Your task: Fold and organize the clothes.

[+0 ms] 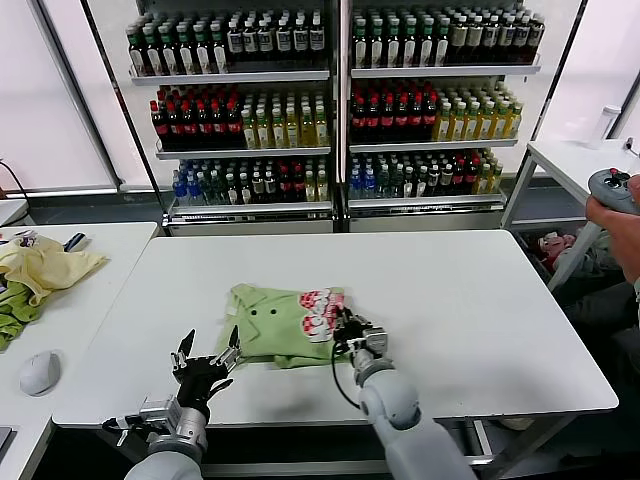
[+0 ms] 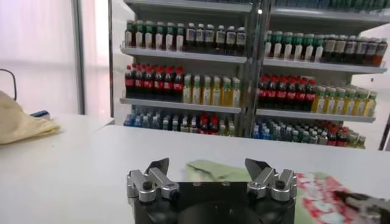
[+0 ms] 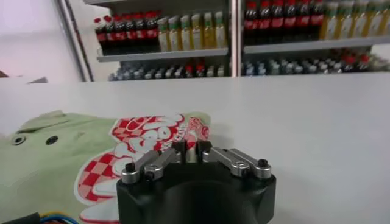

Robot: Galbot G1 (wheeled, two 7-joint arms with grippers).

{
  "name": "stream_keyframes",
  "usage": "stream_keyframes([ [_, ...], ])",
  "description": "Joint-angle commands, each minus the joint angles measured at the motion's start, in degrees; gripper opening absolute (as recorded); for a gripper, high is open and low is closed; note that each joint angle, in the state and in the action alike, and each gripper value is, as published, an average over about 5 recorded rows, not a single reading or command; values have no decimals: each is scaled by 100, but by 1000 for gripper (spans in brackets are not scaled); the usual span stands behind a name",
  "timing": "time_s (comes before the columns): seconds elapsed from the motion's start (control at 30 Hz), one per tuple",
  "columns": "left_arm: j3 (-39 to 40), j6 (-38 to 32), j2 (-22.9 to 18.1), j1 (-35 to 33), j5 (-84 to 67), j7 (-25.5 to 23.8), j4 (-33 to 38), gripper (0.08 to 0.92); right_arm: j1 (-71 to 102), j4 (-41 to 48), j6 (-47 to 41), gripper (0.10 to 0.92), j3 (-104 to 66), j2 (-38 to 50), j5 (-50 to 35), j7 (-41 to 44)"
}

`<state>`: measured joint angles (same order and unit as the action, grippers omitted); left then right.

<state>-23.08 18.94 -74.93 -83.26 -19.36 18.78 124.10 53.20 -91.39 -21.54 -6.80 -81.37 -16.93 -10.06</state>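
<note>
on the white surface, the right pincer was closing near the polo shirt's right edge; the left pincer hovered spread nearby.

- Left hand hovers above the white tabletop, fingers spread wide.
- Light green polo shirt lies just beyond it.
- Bottle shelves behind.

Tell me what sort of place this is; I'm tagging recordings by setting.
Probably a robot test room staged like a shop: stocked shelves of bottled drinks stand behind plain white tables, and a green polo shirt lies there for folding.
</note>
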Motion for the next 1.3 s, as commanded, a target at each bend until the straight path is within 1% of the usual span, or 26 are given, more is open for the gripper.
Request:
stream_keyframes([
  [0.03, 52, 17, 3, 80, 11, -13, -25, 823, -290, 260, 269, 170, -856, 1587, 271, 741],
  [0.07, 70, 24, 3, 102, 15, -15, -26, 823, -305, 333, 333, 152, -949, 1691, 329, 812],
  [0.17, 115, 38, 4, 148, 42, -34, -29, 823, -270, 448, 459, 130, -1239, 1949, 456, 1052],
  [0.27, 152, 35, -2, 175, 87, -61, -54, 823, -88, 328, 665, 130, -1462, 2089, 485, 1206],
  [0.37, 190, 24, -20, 170, 137, -88, -81, 823, 196, 112, 1118, 165, -1668, 2066, 542, 1055],
  [0.5, 224, 9, -55, 137, 189, -128, -82, 823, 699, -360, 1669, 272, -2025, 1912, 512, 655],
  [0.63, 229, -5, -85, 91, 217, -194, -44, 823, 1295, -1073, 1755, 393, -2420, 1767, 348, 471],
  [0.9, 177, -60, 6, -34, 263, -564, 133, 823, 2507, -2461, 1716, 618, -2928, 1426, 317, 550],
  [1.1, 194, -95, 25, -90, 328, -783, 222, 823, 3294, -3085, 1733, 773, -3016, 1094, 365, 687],
  [1.2, 201, -113, 17, -106, 352, -850, 219, 823, 3478, -3181, 1762, 814, -2970, 1002, 463, 743],
  [1.3, 196, -125, 19, -130, 369, -901, 245, 823, 3555, -3207, 1799, 822, -2918, 917, 551, 757],
])
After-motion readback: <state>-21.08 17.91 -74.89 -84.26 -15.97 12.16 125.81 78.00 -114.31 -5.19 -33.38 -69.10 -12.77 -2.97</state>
